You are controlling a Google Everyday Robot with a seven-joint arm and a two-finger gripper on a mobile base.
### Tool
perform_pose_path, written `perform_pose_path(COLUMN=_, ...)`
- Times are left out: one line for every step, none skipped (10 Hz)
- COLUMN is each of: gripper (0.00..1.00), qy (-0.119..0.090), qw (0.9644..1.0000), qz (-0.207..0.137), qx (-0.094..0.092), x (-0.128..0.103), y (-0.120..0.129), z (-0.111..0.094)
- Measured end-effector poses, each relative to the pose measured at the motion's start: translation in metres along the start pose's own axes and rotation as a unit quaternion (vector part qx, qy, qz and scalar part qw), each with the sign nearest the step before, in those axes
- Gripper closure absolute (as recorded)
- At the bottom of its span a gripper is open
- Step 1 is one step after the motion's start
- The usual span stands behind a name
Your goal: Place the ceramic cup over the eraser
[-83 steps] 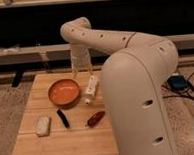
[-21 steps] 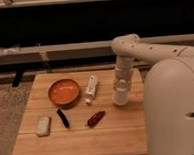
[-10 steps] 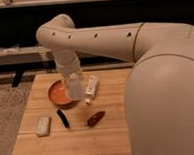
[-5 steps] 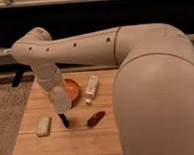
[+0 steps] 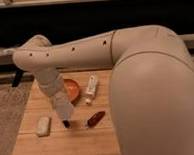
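My gripper (image 5: 64,112) hangs at the end of the big white arm, well above the front left of the wooden table (image 5: 70,144). It is shut on the ceramic cup (image 5: 66,114), a small whitish cylinder that blends with the wrist. The cup sits well above the eraser (image 5: 66,124). Only the near end of this slim black bar shows below the cup; the rest is hidden behind the cup and gripper.
An orange bowl (image 5: 74,89) stands behind the gripper, half hidden by the arm. A long white bottle (image 5: 91,88) lies to its right. A dark red pepper-shaped object (image 5: 96,118) lies right of the eraser, and a whitish block (image 5: 42,125) lies to its left.
The arm has swung to the left side of the table and risen a little. The cup now hangs well above the eraser and covers most of it.
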Motion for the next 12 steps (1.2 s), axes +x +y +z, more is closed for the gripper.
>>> perform_pose_path(gripper=1.0, qy=-0.003, qw=1.0, qz=0.003, qx=-0.005, x=0.001, y=-0.002, z=0.004)
perform_pose_path(gripper=1.0, qy=-0.01, qw=0.9999, qz=0.002, qx=-0.014, x=-0.001, y=0.0, z=0.009)
perform_pose_path(gripper=1.0, qy=-0.015, qw=0.9997, qz=0.001, qx=-0.018, x=-0.003, y=0.001, z=0.012)
perform_pose_path(gripper=1.0, qy=-0.018, qw=0.9996, qz=0.002, qx=-0.02, x=-0.004, y=0.0, z=0.012)
perform_pose_path(gripper=1.0, qy=-0.023, qw=0.9995, qz=0.003, qx=-0.023, x=-0.006, y=-0.002, z=0.013)
perform_pose_path(gripper=1.0, qy=-0.025, qw=0.9994, qz=0.001, qx=-0.024, x=-0.01, y=-0.001, z=0.014)
perform_pose_path(gripper=1.0, qy=-0.025, qw=0.9994, qz=-0.001, qx=-0.023, x=-0.013, y=-0.002, z=0.017)
perform_pose_path(gripper=1.0, qy=-0.024, qw=0.9995, qz=-0.002, qx=-0.023, x=-0.016, y=-0.001, z=0.019)
perform_pose_path(gripper=1.0, qy=-0.022, qw=0.9995, qz=-0.002, qx=-0.023, x=-0.019, y=-0.003, z=0.024)
perform_pose_path(gripper=1.0, qy=-0.018, qw=0.9996, qz=0.001, qx=-0.022, x=-0.024, y=-0.009, z=0.031)
perform_pose_path(gripper=0.98, qy=-0.015, qw=0.9997, qz=0.002, qx=-0.019, x=-0.028, y=-0.012, z=0.037)
perform_pose_path(gripper=0.9, qy=-0.009, qw=0.9998, qz=0.005, qx=-0.019, x=-0.034, y=-0.015, z=0.047)
